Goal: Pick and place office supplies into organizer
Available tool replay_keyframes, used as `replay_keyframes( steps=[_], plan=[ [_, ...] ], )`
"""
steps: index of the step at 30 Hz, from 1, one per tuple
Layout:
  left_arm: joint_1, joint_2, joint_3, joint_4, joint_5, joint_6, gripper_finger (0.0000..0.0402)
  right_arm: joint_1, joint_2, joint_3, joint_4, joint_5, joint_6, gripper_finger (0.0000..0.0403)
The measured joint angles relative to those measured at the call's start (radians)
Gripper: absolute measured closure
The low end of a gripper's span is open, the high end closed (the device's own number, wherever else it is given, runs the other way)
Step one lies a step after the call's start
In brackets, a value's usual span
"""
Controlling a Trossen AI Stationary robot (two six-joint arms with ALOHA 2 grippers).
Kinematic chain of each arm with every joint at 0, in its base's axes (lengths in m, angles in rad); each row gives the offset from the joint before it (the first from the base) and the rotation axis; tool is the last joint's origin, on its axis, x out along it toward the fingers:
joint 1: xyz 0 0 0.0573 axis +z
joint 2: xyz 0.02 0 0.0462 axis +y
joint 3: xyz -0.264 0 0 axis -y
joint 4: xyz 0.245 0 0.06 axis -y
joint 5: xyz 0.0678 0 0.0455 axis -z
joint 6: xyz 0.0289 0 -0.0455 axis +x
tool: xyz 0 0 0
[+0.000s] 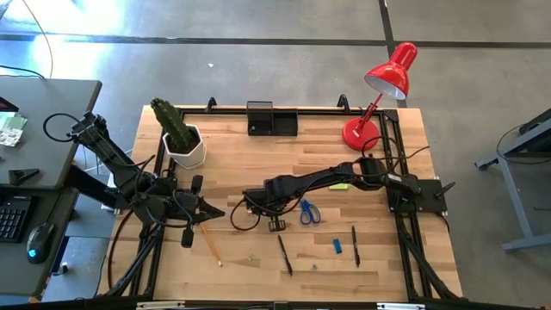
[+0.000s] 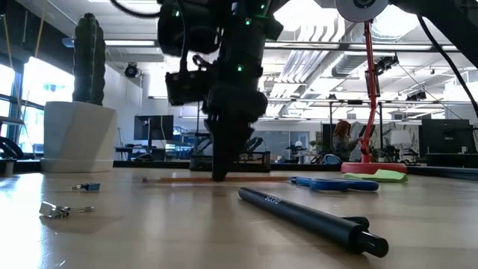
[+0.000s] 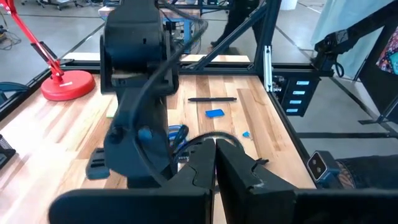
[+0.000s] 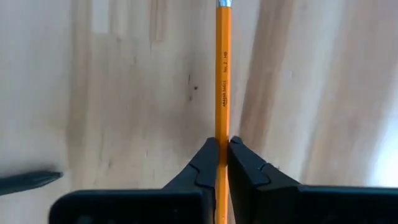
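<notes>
Right gripper (image 4: 222, 155) is clamped on an orange pencil (image 4: 222, 81), fingers pinched tight on either side of the shaft, with the pencil's metal-ferrule end running out ahead over the bare wooden table (image 4: 124, 93). From above, the right arm stretches across the middle of the table and its own body hides that pencil completely. In the low view the gripper reaches down to the tabletop and the pencil shows only as a thin orange line (image 2: 216, 179) along the wood. Left gripper (image 3: 216, 163) sits with its fingers pressed together, grasping nothing, near the table's left edge beside the cactus pot (image 1: 185, 148). The black organizer (image 1: 271, 120) stands at the far edge, its compartments too small to make out. A second pencil (image 1: 210, 244), two pens (image 1: 284, 255) (image 1: 355, 245) and blue scissors (image 1: 308, 212) lie loose on the wood
</notes>
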Motion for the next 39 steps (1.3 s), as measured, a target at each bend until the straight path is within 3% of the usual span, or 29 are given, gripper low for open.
replay_keyframes(
  steps=[12,19,23,31,35,39],
  plan=[
    [0.0,0.0,0.0,0.0,0.027,-0.009,0.0399,-0.009,-0.15,-0.001,0.056,0.246,0.046,0.0397],
    [0.0,0.0,0.0,-0.003,0.028,-0.047,0.0399,-0.052,-0.186,-0.07,0.154,0.306,0.09,0.0396],
    [0.0,0.0,0.0,-0.011,0.028,-0.051,0.0399,-0.05,-0.276,-0.288,0.377,0.365,0.128,0.04],
    [0.0,0.0,0.0,0.007,-0.038,-0.052,0.0399,-0.082,-0.584,-0.824,1.091,0.396,0.17,0.0399],
    [0.0,0.0,0.0,0.043,-0.086,-0.023,0.0399,-0.11,-0.666,-0.946,1.322,0.375,0.088,0.0396],
    [0.0,0.0,0.0,0.06,-0.131,0.041,0.0399,-0.17,-0.678,-0.954,1.416,0.292,0.007,0.0394]
  ],
)
